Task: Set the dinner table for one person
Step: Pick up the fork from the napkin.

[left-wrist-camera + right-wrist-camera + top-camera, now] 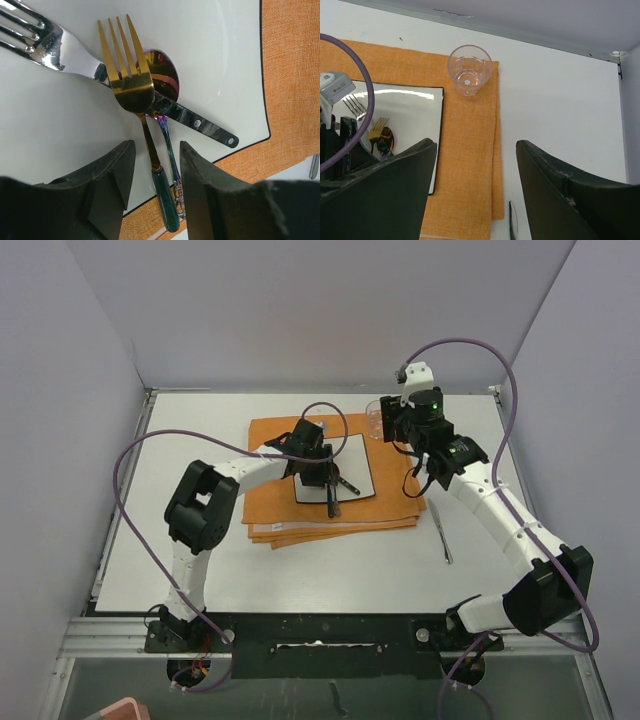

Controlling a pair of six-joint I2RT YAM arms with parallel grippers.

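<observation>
The pale grey-white dinner table (pixel 200 540) carries an orange placemat (pixel 270 510) with a square white plate (pixel 358 455) on it. A silver fork (pixel 45 42), a gold fork with a dark green handle (pixel 130 85) and an iridescent spoon (pixel 162 70) lie crossed on the plate (pixel 210 45). My left gripper (pixel 328 488) hangs open over them, and in its wrist view (pixel 156 150) the fingers straddle the gold fork's and spoon's handles without touching. My right gripper (pixel 397 430) is open and empty near a clear glass (pixel 375 420). The glass (pixel 469 69) stands upright on the placemat's far right corner.
A knife (pixel 443 535) lies on the bare table right of the placemat, and also shows in the right wrist view (pixel 511 220). Pale walls close in the table at the back and both sides. The right arm reaches over the table's right part.
</observation>
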